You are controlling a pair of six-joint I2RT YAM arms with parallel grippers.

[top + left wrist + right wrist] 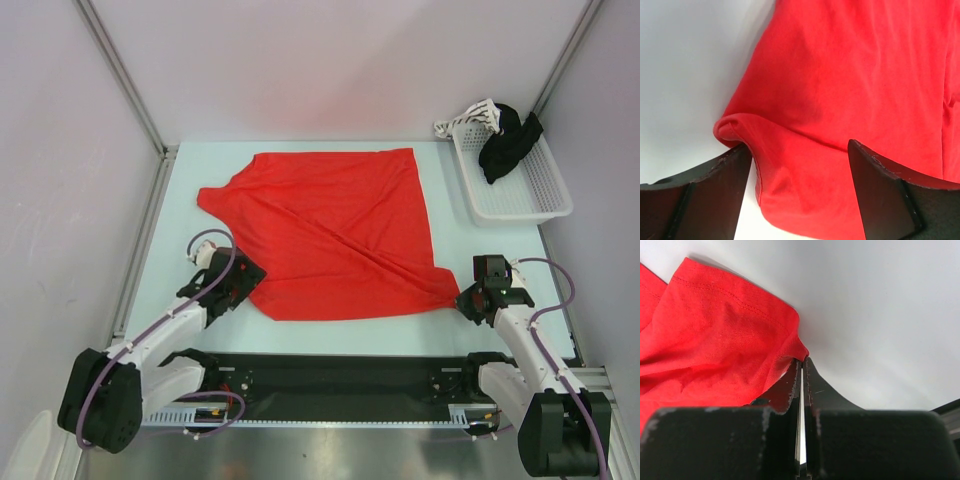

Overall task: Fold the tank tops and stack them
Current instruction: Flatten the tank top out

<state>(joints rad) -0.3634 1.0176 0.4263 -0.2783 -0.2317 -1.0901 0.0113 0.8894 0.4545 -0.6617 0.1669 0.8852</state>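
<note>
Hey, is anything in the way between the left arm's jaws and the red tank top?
Nothing visible. The left jaws stand open right over a rolled corner of the bright red fabric tank top.

The tank top [335, 230] lies on the table [200, 170], basket [515, 213] rear right.

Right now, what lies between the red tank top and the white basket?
Nothing: the top view shows only a bare strip of table between the red tank top and the basket, which do not touch.

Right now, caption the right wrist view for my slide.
Right gripper shut on a hemmed corner of the red tank top, lying on the pale table.
</note>
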